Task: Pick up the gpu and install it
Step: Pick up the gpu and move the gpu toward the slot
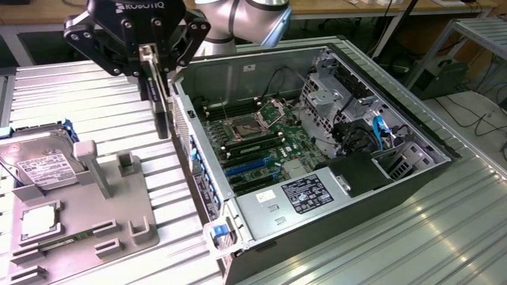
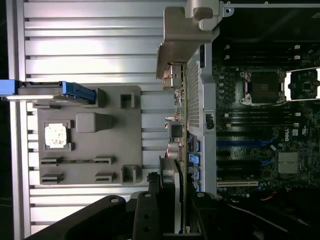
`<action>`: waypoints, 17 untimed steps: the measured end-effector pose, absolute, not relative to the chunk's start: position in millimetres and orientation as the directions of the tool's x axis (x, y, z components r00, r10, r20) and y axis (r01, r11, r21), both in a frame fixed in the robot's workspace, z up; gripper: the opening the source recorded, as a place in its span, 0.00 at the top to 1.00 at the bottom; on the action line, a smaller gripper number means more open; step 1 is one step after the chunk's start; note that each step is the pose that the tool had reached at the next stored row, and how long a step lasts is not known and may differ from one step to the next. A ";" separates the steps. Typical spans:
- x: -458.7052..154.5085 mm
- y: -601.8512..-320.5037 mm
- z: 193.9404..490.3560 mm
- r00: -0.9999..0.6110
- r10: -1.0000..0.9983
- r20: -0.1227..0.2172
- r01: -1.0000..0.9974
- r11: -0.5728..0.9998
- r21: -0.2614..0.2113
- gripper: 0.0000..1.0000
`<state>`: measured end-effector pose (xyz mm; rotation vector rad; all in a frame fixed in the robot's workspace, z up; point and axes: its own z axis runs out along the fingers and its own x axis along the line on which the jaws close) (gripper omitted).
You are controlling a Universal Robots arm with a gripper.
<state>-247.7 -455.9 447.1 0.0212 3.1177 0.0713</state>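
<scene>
End effector [image 1: 154,62], marked ROBOTIQ, grips gpu [image 1: 161,113] beside case [image 1: 333,237].

You're looking at a matte black two-finger gripper [image 1: 152,59] built from chunky hinged link bars with round pivot pins at the joints. White ROBOTIQ lettering [image 1: 141,6] runs across its body. Behind it is the smooth, glossy silver-grey rounded arm joint [image 1: 247,16]. In the wrist view the same black links [image 2: 150,212] look angular and flat-faced, each dotted with a small pivot hole.

Open computer case [image 1: 237,77] on slatted table [image 1: 79,95]; grey holder [image 1: 87,208] beside it carries hard drive [image 1: 40,166], processor chip [image 1: 38,221].
</scene>
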 end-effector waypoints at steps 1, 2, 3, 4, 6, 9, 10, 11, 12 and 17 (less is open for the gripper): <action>-244.4 -455.9 447.1 -1.000 0.012 -0.023 0.011 0.999 0.046 0.72; -240.8 -455.9 447.0 -1.000 0.011 -0.023 0.009 0.999 0.046 0.72; -237.5 -455.9 447.0 -1.000 0.008 -0.023 0.007 0.999 0.046 0.72; -234.3 -455.9 447.0 -1.000 0.006 -0.023 0.005 0.999 0.046 0.72; -228.4 -455.7 446.8 -1.000 0.000 -0.023 -0.001 0.999 0.046 0.72; -218.5 -455.6 445.8 -1.000 -0.010 -0.023 -0.011 0.999 0.046 0.72; -215.1 -455.4 445.4 -1.000 -0.012 -0.023 -0.013 0.999 0.046 0.72; -211.8 -455.0 444.8 -1.000 -0.013 -0.022 -0.014 0.999 0.046 0.72; -207.5 -454.5 444.2 -1.000 -0.013 -0.022 -0.014 0.999 0.046 0.72; -184.5 -454.1 442.5 -1.000 -0.013 -0.021 -0.014 0.999 0.046 0.72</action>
